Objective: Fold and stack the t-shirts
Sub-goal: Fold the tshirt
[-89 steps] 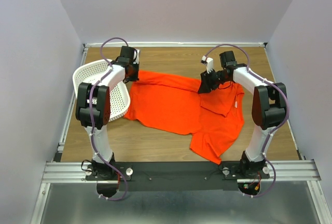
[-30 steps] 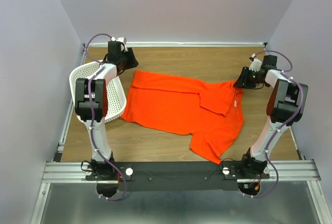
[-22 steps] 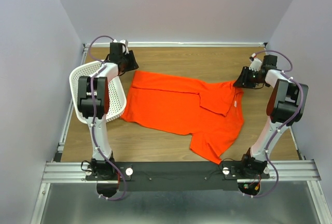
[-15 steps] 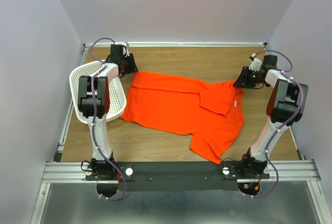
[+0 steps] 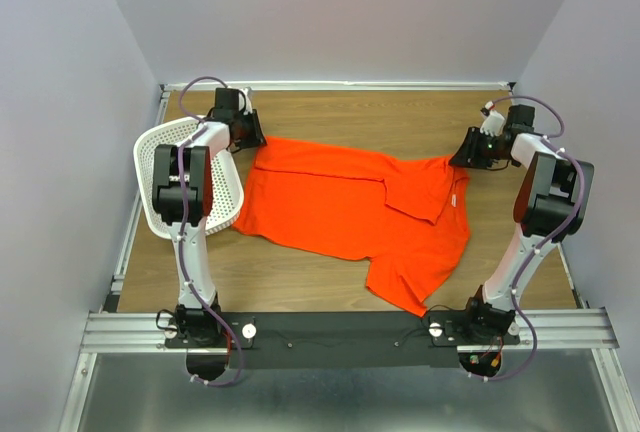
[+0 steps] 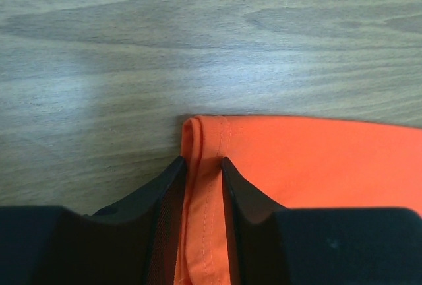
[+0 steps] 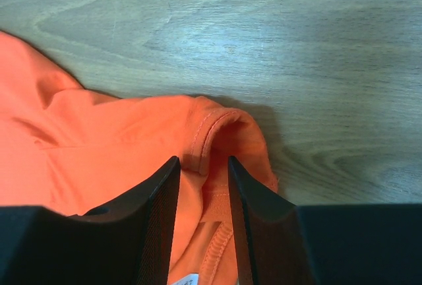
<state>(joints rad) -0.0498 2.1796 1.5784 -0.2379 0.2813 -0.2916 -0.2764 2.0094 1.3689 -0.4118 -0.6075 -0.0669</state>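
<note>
The orange-red t-shirt (image 5: 350, 207) lies spread on the wooden table, with one sleeve folded over near the right and its lower part trailing toward the front. My left gripper (image 5: 252, 139) is at the shirt's far left corner. In the left wrist view the stitched hem of the t-shirt (image 6: 206, 206) fills the gap of my left gripper (image 6: 201, 166), which is closing on it. My right gripper (image 5: 463, 159) is at the far right edge. There a fold by the collar of the t-shirt (image 7: 217, 133) lies between the closing fingers of my right gripper (image 7: 204, 166). A white neck label (image 7: 186, 279) peeks out.
A white perforated basket (image 5: 160, 147) stands tilted at the left, under my left arm. Bare wooden tabletop (image 5: 350, 117) runs along the back and in front of the shirt. Grey walls enclose the table on three sides.
My left gripper has come down onto the shirt's far left corner and is closing on the hem. The right gripper and the shirt have stayed put over the last second.
</note>
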